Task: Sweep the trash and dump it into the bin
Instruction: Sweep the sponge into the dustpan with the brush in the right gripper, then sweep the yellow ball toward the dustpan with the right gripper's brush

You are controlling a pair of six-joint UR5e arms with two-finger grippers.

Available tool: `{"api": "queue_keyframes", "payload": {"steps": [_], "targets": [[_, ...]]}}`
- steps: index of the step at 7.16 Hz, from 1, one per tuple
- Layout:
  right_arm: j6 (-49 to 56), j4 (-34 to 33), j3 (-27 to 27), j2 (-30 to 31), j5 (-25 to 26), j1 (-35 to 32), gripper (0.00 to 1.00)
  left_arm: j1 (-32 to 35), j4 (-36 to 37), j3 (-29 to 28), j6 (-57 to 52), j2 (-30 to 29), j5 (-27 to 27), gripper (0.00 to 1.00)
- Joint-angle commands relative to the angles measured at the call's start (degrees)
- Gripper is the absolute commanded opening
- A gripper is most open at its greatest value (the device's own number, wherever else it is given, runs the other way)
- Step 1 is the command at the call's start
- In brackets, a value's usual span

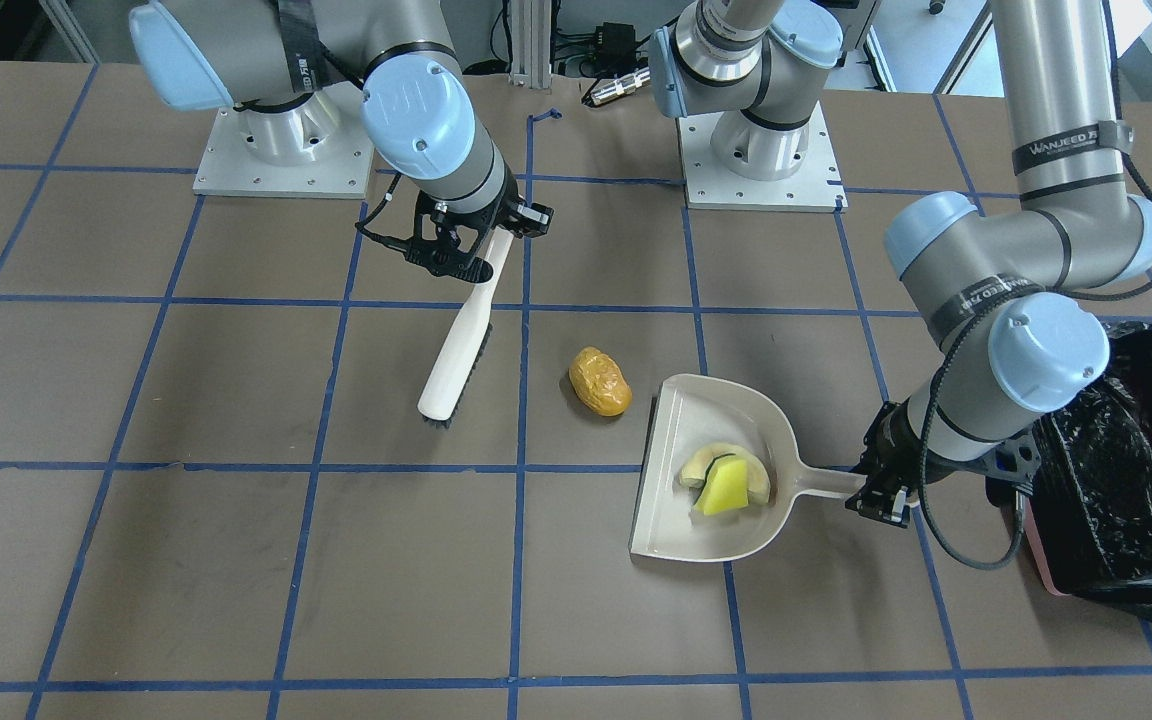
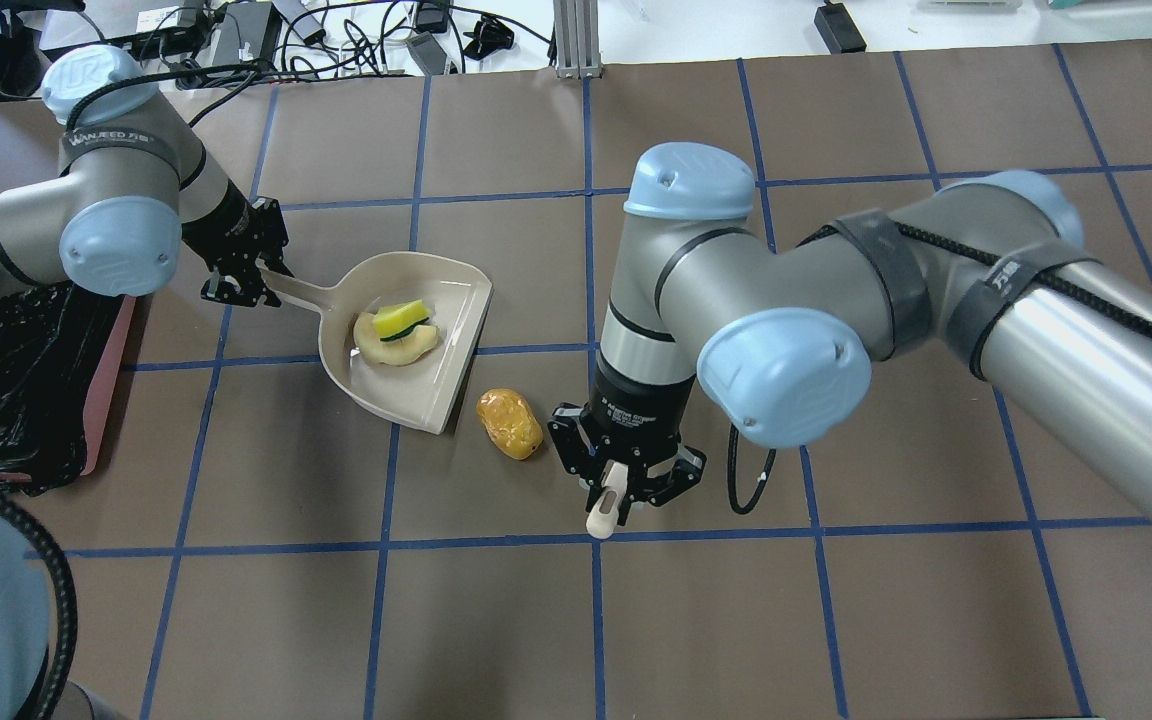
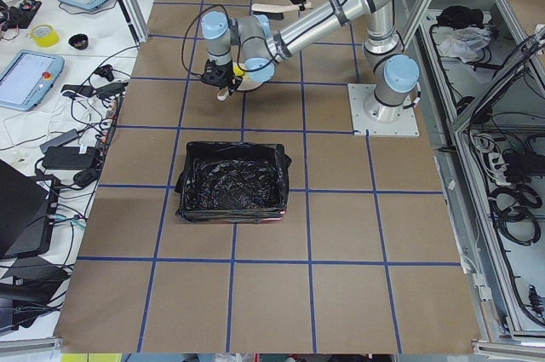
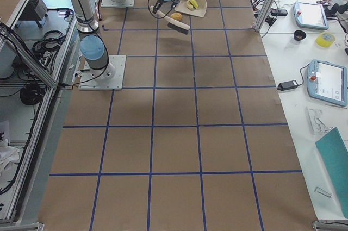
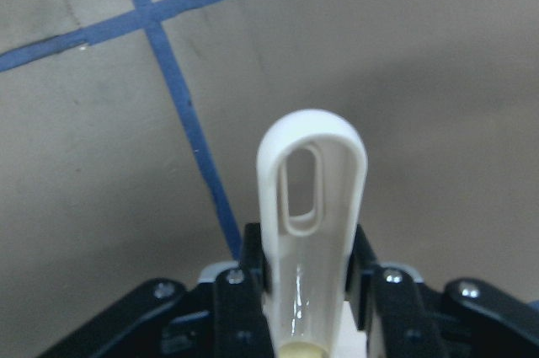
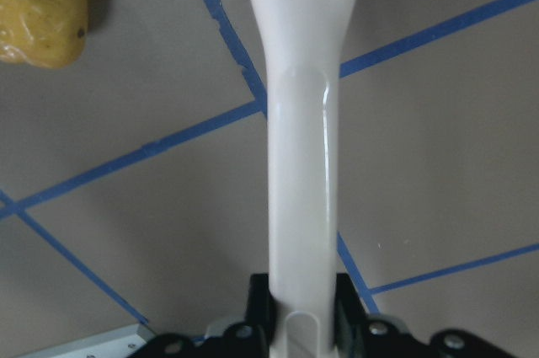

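The golden-brown lump (image 1: 600, 381) lies on the table between the brush (image 1: 456, 350) and the open mouth of the beige dustpan (image 1: 671, 525). The cream curved piece with the yellow sponge block (image 1: 724, 478) lies inside the pan. My left gripper (image 1: 881, 490) is shut on the dustpan handle (image 5: 312, 198), and the pan rests flat. My right gripper (image 1: 476, 235) is shut on the brush handle (image 6: 301, 164), with the bristles held above the table a little way from the lump (image 6: 38, 13). The pink-sided bin (image 1: 1126, 470) with its black bag stands just beside my left gripper.
The two arm bases (image 1: 281, 150) stand at the robot's side of the table. The brown table cover carries a grid of blue tape lines (image 1: 521, 470). In the overhead view the bin (image 2: 6, 370) sits at the left edge, beside the left arm's elbow.
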State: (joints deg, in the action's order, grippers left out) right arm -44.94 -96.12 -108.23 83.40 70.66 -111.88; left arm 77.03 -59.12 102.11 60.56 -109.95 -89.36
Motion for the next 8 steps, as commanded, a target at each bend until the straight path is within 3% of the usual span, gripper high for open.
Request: {"api": "queue_keyframes", "payload": {"steps": [1,3,4,7,8], "targets": [[-14.0,-11.6,-4.6,-3.5,-0.7,-5.1,0.0,-0.8,0.7,6.5,0.2,4.0,-0.8,0.0],[-20.0,-24.2,-3.2,-11.1,-0.6,-9.7,0.0,-0.8,0.8,7.8,1.1,4.6,-0.6,0.0],[-20.9,-25.1,1.7,-15.2,-0.4,-10.0,0.0,-0.8,1.0,7.7,3.0,4.5,-0.3,0.0],[-24.0,-22.3,23.2,-27.2,-1.8,-14.7,0.0,-0.7,1.3,7.3,3.2,4.4,-0.2,0.0],[-23.4,-18.4,28.3,-29.3,-1.9,-14.8,0.0,-0.7,1.4,7.2,3.3,4.3,-0.2,0.0]]}}
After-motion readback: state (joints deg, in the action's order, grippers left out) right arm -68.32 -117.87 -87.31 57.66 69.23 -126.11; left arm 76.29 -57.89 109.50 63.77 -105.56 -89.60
